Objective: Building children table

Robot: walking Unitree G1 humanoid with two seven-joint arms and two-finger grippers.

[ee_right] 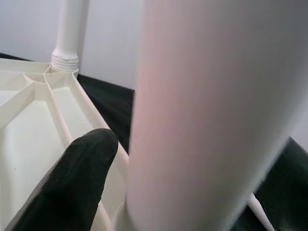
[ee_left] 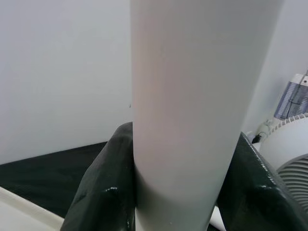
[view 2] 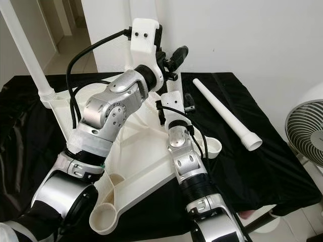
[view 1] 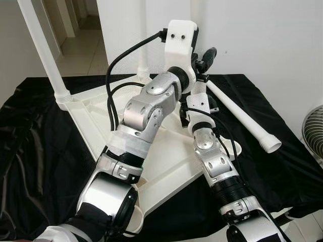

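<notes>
Nearest you: the tabletop (view 2: 136, 166) lies upside down on the black cloth (view 2: 30, 146), ribs up, an empty leg socket (view 2: 103, 218) at the near corner. Flipped so the legs can go in from above.

Further in, the right gripper (ee_right: 120, 192) sits low by the right corner's socket. Its wrist view has one finger (ee_right: 72, 178) beside a leg (ee_right: 207, 110) near its base. The other finger isn't visible, so you can't tell if it's gripping or just resting alongside. My read: it's steadying the base at the socket.

Above it, the left gripper (ee_left: 183, 187) is clamped on that same upright leg higher up, with fingers (ee_left: 103, 192) pressed against both sides of the tube. The high grip probably gives you leverage to keep it vertical and twist or push it home.

Left far corner: one leg (view 1: 43, 50) already stands in its socket, threaded collar seated.

Right of the arms: a spare leg (view 2: 224, 116) lies loose on the cloth, wide end toward you, well apart from the tabletop. The right corner's socket (view 2: 214, 146) sits near it.

Judgement: two legs up, two to go. Whether the held one is fully seated is hidden behind the arms.

A fan (view 2: 305, 136) stands at the right edge; mind it when you swing for the spare.
</notes>
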